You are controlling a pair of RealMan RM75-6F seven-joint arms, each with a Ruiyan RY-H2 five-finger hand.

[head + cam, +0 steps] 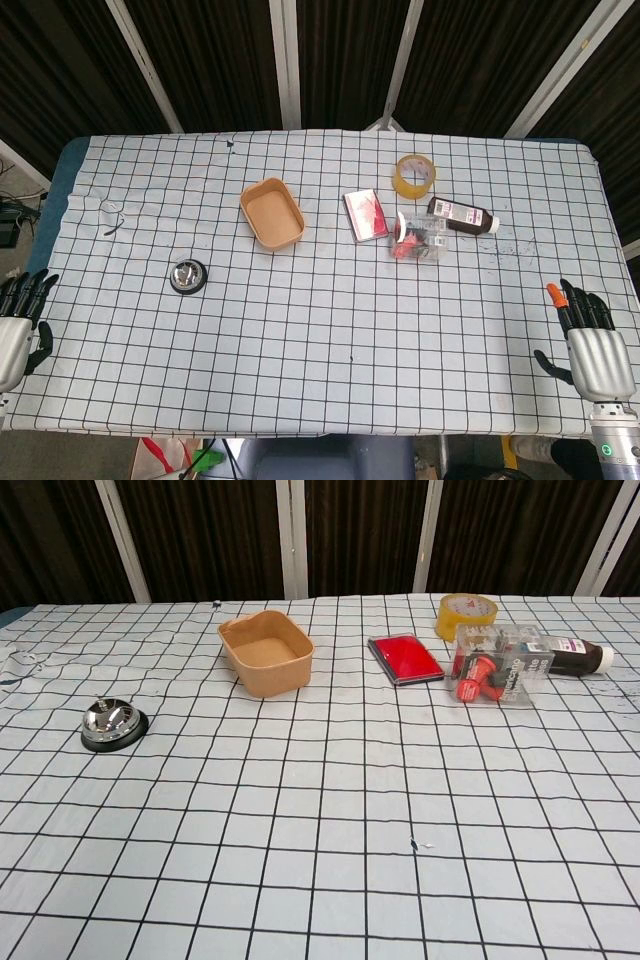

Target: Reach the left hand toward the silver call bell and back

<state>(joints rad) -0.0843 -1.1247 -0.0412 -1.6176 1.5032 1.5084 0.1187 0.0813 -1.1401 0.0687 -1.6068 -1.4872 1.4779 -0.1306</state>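
Head view looks straight down on a tabletop (330, 360) covered with a white cloth printed in a black grid. A silver call bell (188, 275) on a black base sits alone on the left half of the cloth, with bare cloth all around it. The left hand (20, 325) hovers over the far left edge of the tabletop, well apart from the bell, fingers spread and holding nothing. The right hand (590, 345) hovers over the far right edge, also empty with fingers apart; one fingertip looks orange.

Toward the back, from left to right, are a tan plastic tub (272, 213), a flat red case (366, 214), a roll of yellow tape, a clear box (418, 237) with what seem to be red and black small parts inside, and a dark bottle (462, 216) lying on its side.

Chest view shows the same things from low in front, with the bell (114, 725) at left; neither hand appears there.
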